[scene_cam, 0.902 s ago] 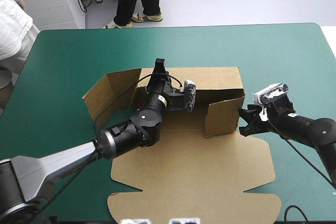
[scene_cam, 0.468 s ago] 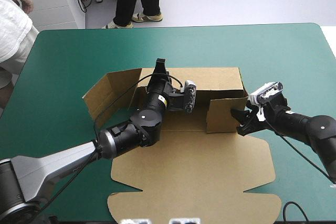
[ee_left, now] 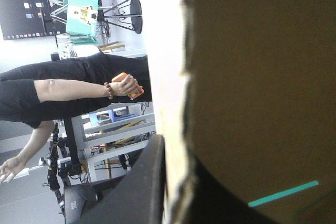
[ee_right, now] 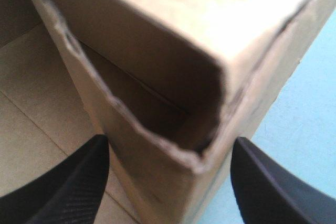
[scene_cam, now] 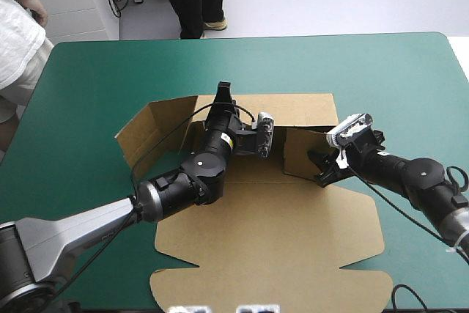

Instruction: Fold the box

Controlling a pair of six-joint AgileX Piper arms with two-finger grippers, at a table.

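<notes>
Risks crumpling the three-o'clock flap of the box under a skewed push from the right gripper, spread wide astride its corner, or wrenching the twelve-o'clock wall from the pinch of the left gripper.

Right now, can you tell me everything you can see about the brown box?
The box is a cut sheet of brown board, half built, on the teal-green table. Its far wall stands upright, its left side wall leans outward, its right side wall is turned inward. The notched lid lies flat nearest the robot. The left gripper pinches the far wall; the right gripper has its jaws open around the right wall's corner.
</notes>
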